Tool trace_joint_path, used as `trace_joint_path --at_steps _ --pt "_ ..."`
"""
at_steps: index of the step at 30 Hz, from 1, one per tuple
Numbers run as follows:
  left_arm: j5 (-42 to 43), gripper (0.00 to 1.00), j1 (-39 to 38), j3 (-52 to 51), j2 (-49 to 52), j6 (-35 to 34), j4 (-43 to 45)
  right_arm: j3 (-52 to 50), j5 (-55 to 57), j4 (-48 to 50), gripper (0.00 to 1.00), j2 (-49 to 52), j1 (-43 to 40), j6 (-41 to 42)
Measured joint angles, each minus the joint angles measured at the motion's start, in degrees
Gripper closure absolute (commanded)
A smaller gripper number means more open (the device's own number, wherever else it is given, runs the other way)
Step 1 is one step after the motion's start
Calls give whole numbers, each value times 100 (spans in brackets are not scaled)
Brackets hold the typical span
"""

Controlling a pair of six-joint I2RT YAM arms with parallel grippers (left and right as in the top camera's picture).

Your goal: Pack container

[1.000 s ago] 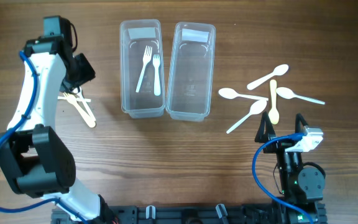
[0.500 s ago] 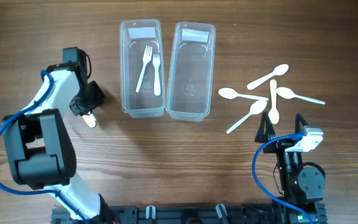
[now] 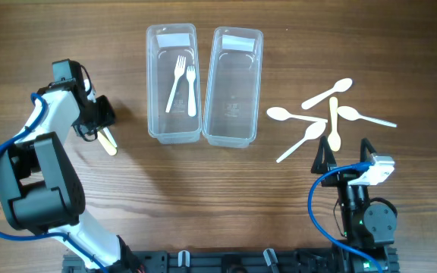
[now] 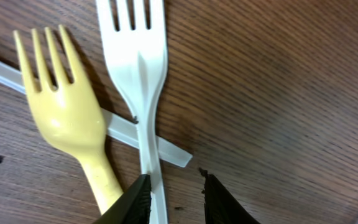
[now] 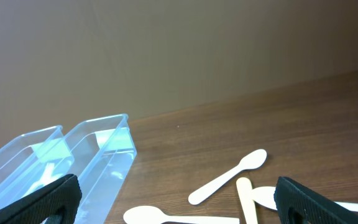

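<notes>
Overhead, two clear containers stand side by side at the top middle of the wooden table [image 3: 203, 197]. The left container [image 3: 155, 83] holds a pair of white forks [image 3: 177, 83], and the right container [image 3: 234, 91] shows nothing inside. Well to the right of them lie the spoons [image 3: 290, 115], four white and one cream, loosely fanned and overlapping. The left gripper [image 3: 101, 123] sits low over the wood just left of the left container, with the pale ends of two utensils [image 3: 110, 144] poking out below it. The right gripper [image 3: 345, 155] rests near the front edge below the spoons, its fingers pointing toward them. From the left wrist, a yellow fork [image 4: 67, 118] and a loose white fork [image 4: 138, 68] lie flat on the wood, tines toward the top of the frame. A third white handle [image 4: 166, 151] crosses under both. The two dark fingers [image 4: 219, 202] of the left gripper stand slightly apart at the bottom edge. One tip is right at the loose white fork's handle, bare wood shows in the gap, and nothing is pinched. From the right wrist, the right gripper [image 5: 176, 186] is spread wide, its fingers [image 5: 42, 202] at the two lower corners, holding nothing. Ahead of it, the spoons [image 5: 229, 177] lie on the wood to the right and both containers [image 5: 104, 149] sit to the left.
</notes>
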Motion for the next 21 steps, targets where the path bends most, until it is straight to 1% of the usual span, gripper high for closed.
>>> trace_joint_path --at_steps 1,3,5,6,8,13,17,20,21 --pt "79 75 0 0 0 4 -2 0 0 0 0 0 0 0" --pt "122 74 0 0 0 22 -31 0 0 0 0 0 0 0" --pt "120 62 0 0 9 22 -52 0 0 0 0 0 0 0" --pt "120 59 0 0 31 42 -70 0 0 0 0 0 0 0" --pt "120 58 0 0 59 63 -85 0 0 2 0 0 0 0" --pt "116 67 0 0 92 63 -170 0 0 2 0 0 0 -2" --pt "96 70 0 17 199 63 -284 0 0 0 0 0 0 0" --pt "79 96 0 17 203 79 -350 0 0 0 0 0 0 0" --pt "74 96 0 24 221 70 -361 0 0 0 0 0 0 0"
